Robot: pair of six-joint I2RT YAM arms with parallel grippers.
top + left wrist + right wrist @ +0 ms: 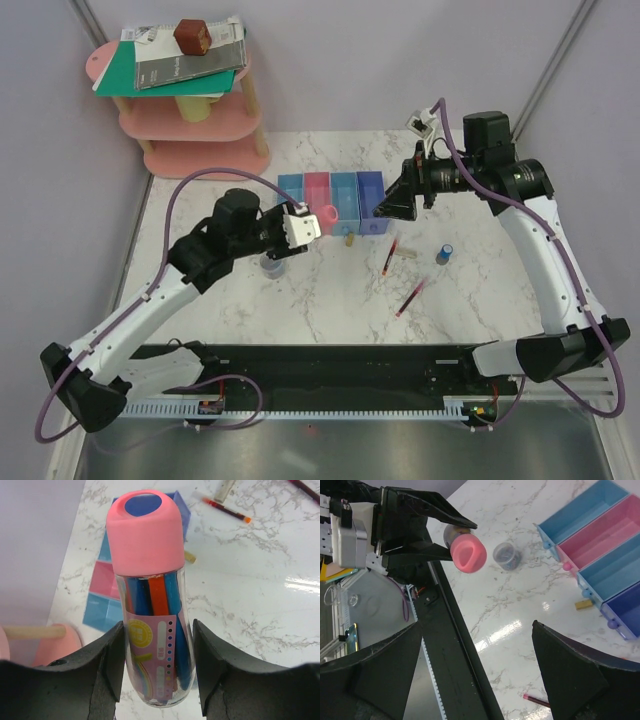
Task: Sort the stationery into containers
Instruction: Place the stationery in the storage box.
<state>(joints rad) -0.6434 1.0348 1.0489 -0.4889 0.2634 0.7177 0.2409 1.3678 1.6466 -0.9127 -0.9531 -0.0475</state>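
Note:
My left gripper (308, 226) (157, 665) is shut on the clear tube with a pink cap (145, 530) and coloured pens inside. It holds the tube (325, 215) in the air just in front of the four joined bins (330, 195), which also show in the left wrist view (107, 580) and the right wrist view (600, 540). My right gripper (395, 205) (477, 675) is open and empty, above the purple-blue bin's front end. Two red pens (390, 257) (411, 297), a small blue cylinder (443, 252), tan erasers (349, 240) (407, 252) and a round clear piece (272, 265) (506, 555) lie on the table.
A pink tiered shelf (200, 130) stands at the back left, with green and grey books (180, 65) and a brown cube (192, 36) on top. A black rail (320, 355) runs along the table's near edge. Grey walls close in both sides.

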